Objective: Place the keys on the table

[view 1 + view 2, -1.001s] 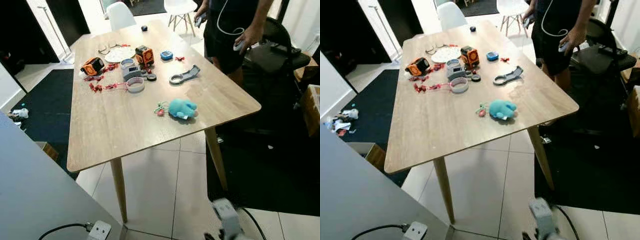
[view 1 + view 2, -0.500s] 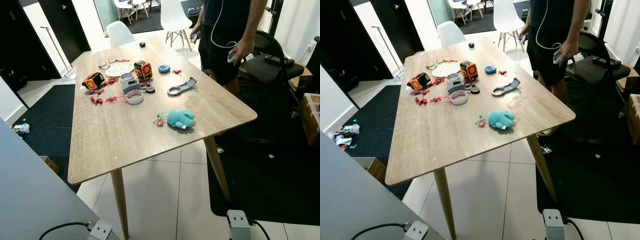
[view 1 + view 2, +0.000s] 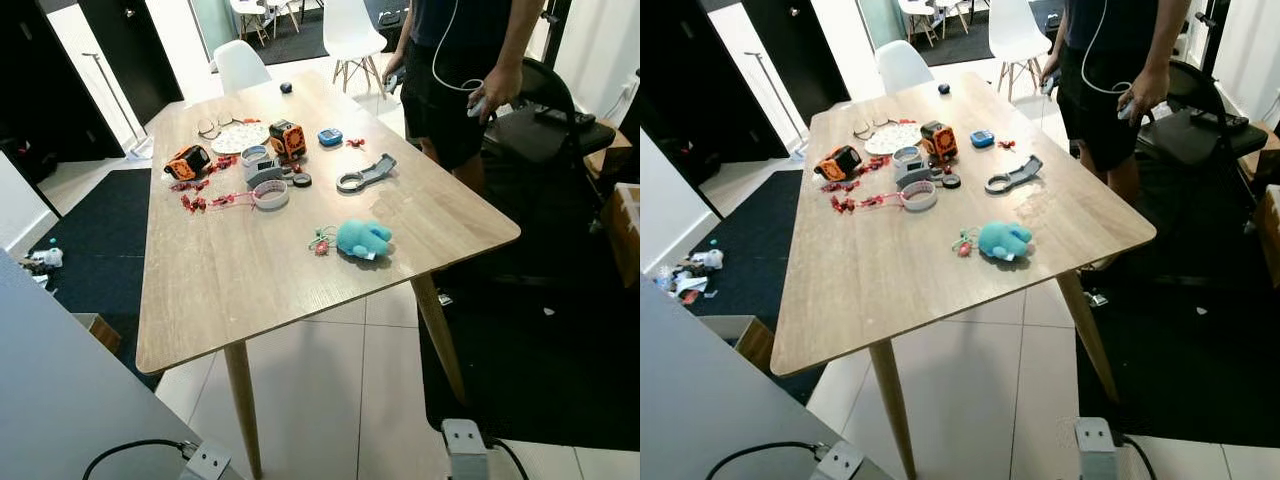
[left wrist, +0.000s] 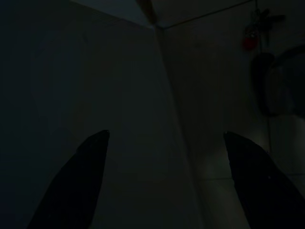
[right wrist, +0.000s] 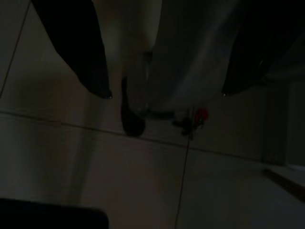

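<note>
In the left eye view a wooden table (image 3: 230, 270) fills the middle of the frame, and a teal plush toy lies on it just right of centre, a small reddish-green cluster touching its left side. Toward the upper left of the tabletop sit an orange tape measure (image 3: 186, 160), a grey tape roll (image 3: 269, 194) and a grey wrench-like tool (image 3: 366, 174); a person (image 3: 462, 70) stands at the upper right beside the table's far corner. The right eye view repeats this layout, with the keys not yet on the tabletop, so I judge the task not done. In the left wrist view, very dark, the left gripper (image 4: 167, 157) hangs over the floor with its two fingers spread wide and nothing between them. In the right wrist view, equally dim, the right gripper (image 5: 164, 95) has its fingers apart and empty above floor tiles, with the keys lying there in the gloom, a dark bunch with a red fob. As for handling, the bunch is probably light, the metal loose and inclined to swing or slide, whereas the plush is soft and squashy; pinching the key bunch itself seems the surest hold.
</note>
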Robot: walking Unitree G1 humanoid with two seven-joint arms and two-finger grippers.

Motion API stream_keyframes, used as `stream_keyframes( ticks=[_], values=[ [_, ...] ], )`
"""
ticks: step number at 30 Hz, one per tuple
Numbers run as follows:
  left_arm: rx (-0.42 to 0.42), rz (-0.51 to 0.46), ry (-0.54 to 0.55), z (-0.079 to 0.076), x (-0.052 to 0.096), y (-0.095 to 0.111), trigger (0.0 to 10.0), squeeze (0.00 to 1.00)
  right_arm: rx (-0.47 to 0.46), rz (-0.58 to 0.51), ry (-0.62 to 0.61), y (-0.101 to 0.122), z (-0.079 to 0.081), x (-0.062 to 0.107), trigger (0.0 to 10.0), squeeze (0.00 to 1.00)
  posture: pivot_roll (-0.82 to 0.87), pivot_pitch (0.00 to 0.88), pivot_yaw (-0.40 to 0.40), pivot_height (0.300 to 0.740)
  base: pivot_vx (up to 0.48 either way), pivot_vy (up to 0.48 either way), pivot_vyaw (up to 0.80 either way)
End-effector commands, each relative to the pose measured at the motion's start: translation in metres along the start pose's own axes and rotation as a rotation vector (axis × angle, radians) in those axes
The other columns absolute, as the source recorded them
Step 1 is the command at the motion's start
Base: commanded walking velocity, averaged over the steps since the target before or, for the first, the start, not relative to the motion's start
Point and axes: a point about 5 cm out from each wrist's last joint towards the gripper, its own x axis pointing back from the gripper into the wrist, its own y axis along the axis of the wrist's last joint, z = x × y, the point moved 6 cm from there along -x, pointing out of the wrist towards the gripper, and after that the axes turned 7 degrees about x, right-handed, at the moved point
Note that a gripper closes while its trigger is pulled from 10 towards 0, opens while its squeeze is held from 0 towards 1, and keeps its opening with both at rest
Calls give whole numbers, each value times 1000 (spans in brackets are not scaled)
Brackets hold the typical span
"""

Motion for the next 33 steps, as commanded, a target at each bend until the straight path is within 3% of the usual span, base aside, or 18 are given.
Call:
stream_keyframes(
  ticks=[1,8,12,17,24,25,30,33],
  values=[
    [-29,30,26,15,4,-11,10000,0,8,35,54,-9,22,0,10000,0,-18,16,209,740,0,0,0],
    [-11,29,37,16,5,-13,10000,0,74,34,65,-7,25,0,10000,0,-23,17,180,740,0,0,0],
    [98,-11,49,4,0,-4,10000,0,278,52,61,-8,13,0,10000,0,-68,16,72,740,0,0,0],
    [149,-21,40,-11,-4,-1,10000,0,415,54,72,-6,1,1,10000,0,-79,11,-1,740,0,0,0],
    [149,-21,40,-11,-4,-1,10000,0,415,54,72,-6,1,1,10000,0,-79,11,-1,740,0,0,0],
    [211,-30,33,-24,-6,-1,10000,0,526,63,79,-4,-10,1,10000,0,-52,0,-96,740,0,0,0],
    [278,-31,25,-37,-7,-6,10000,0,613,64,90,2,-16,2,10000,0,-31,0,-92,740,0,0,158],
    [274,-27,25,-38,-7,-9,10000,0,620,62,99,3,-12,1,10000,0,-25,0,-85,740,0,0,788]
  ],
)
